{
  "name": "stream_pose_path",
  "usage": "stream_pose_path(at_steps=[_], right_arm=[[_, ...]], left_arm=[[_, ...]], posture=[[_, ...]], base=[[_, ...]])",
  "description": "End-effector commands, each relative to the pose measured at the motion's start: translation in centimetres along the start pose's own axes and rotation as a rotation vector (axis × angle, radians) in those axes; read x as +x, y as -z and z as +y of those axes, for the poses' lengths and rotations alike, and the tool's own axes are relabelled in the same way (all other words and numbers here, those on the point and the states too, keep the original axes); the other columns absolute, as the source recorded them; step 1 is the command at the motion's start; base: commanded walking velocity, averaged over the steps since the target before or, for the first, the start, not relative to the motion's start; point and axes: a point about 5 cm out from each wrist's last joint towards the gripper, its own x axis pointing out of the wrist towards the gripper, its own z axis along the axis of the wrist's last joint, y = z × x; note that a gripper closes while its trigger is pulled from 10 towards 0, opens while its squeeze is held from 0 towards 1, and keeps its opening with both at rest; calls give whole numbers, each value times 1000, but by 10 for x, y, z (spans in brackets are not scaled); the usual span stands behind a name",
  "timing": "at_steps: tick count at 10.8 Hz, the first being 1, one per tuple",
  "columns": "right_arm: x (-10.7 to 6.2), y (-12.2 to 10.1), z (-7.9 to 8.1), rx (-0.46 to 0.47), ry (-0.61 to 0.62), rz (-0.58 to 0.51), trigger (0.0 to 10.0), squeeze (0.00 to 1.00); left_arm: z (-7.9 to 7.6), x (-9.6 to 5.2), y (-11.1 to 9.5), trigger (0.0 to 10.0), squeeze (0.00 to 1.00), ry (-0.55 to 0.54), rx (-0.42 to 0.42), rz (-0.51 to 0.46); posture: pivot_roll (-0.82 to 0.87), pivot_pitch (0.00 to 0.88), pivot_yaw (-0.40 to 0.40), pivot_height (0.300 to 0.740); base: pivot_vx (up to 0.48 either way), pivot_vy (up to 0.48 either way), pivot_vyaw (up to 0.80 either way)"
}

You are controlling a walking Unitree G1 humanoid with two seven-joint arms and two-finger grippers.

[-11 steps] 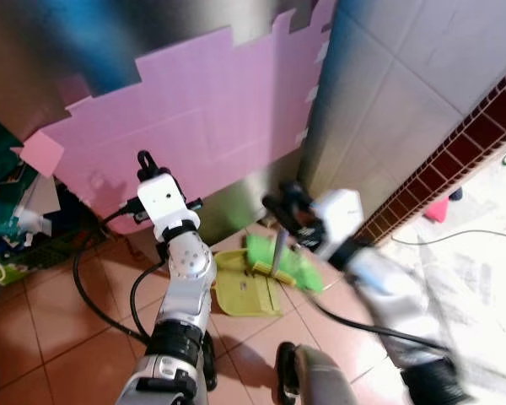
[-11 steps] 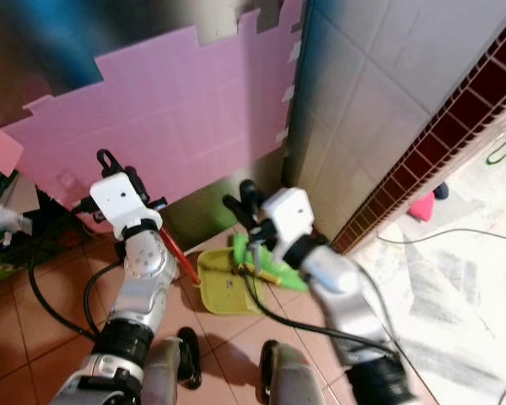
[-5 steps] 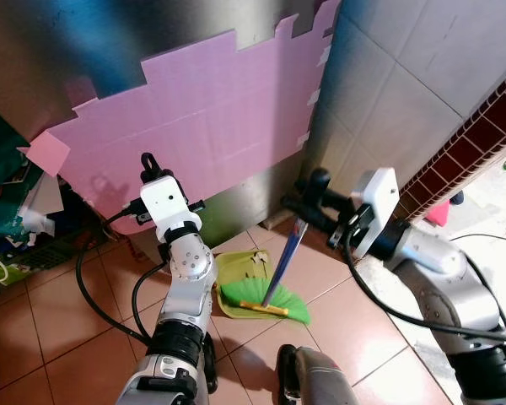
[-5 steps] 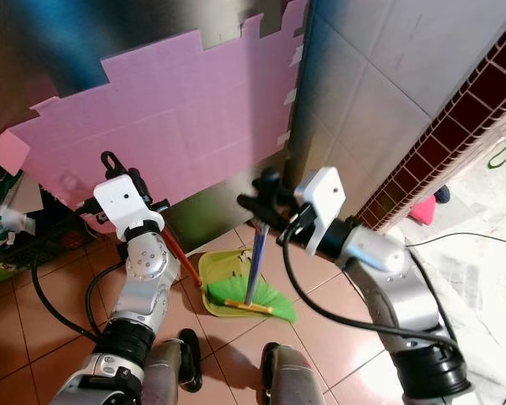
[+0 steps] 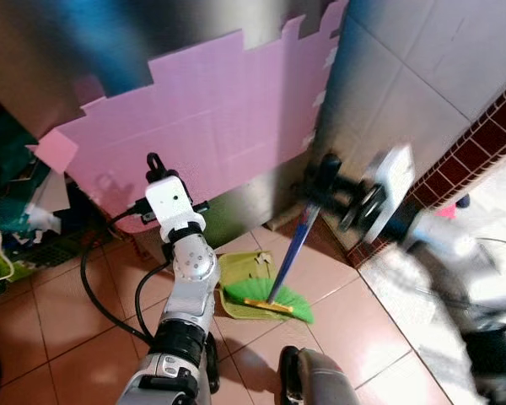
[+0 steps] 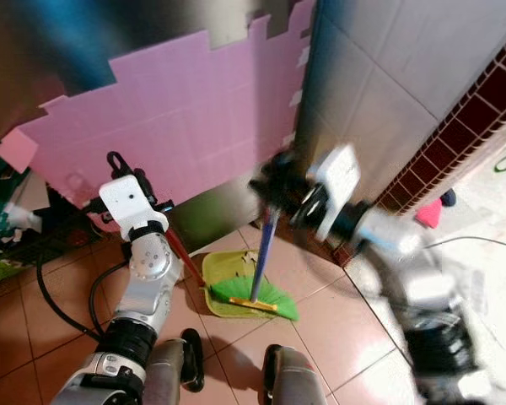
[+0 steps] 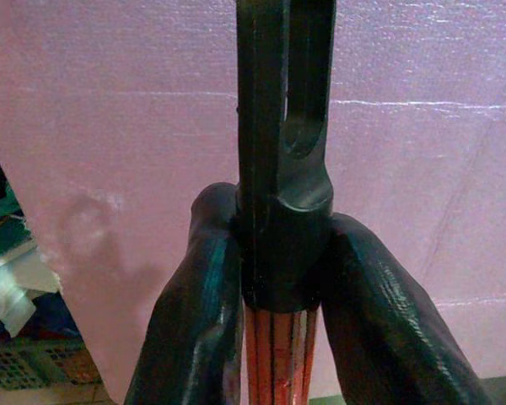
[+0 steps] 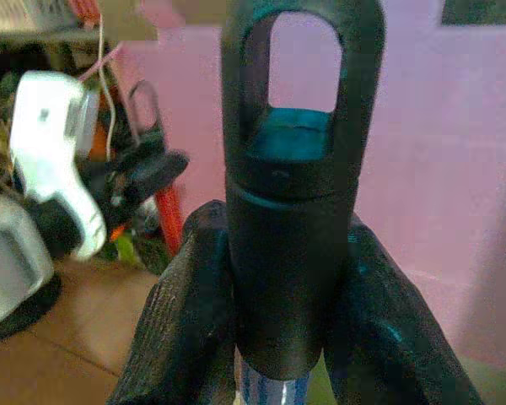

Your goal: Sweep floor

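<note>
A yellow-green dustpan [image 5: 239,274] lies on the terracotta floor against the wall. Its red handle [image 6: 175,249] slants up to my left gripper [image 5: 156,165], which is shut on the handle's black cap [image 7: 284,126]. My right gripper [image 5: 325,175] is shut on the black top [image 8: 291,169] of a broom with a blue handle [image 5: 293,246]. The broom's green bristles [image 5: 270,297] lie mostly over the dustpan, reaching past its right edge. The right arm is blurred with motion.
A pink foam board [image 5: 219,118] leans on a metal panel behind the dustpan. A tiled wall [image 5: 405,76] with a dark red band stands to the right. Clutter and a crate [image 5: 17,228] sit at far left. Black cables [image 5: 93,287] hang beside my left arm.
The broom head went from behind the dustpan to over it, bristles now reaching past its right edge. My right arm lifted and is blurred now. The left arm and dustpan stayed put.
</note>
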Motion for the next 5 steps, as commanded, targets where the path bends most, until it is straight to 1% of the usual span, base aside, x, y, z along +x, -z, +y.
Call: stream_pose_path(at_steps=[1, 3, 4, 5], right_arm=[[2, -27, -8, 5, -17, -96, 10000, 0], [3, -47, -20, 31, -10, -167, 10000, 0], [1, -56, -26, 54, -17, -197, 10000, 0], [-3, -61, -31, 74, -33, -204, 10000, 0]], left_arm=[[0, -14, 27, 10000, 0, 13, 38, 142], [-2, -11, 26, 10000, 0, 19, 37, 141], [-3, -10, 26, 10000, 0, 20, 35, 140], [-4, -8, 25, 10000, 0, 21, 34, 141]], posture=[[-117, 133, 34, 740], [-123, 121, 34, 740], [-128, 111, 32, 740], [-130, 104, 33, 740]], base=[[0, 0, 0], [0, 0, 0], [0, 0, 0], [0, 0, 0]])
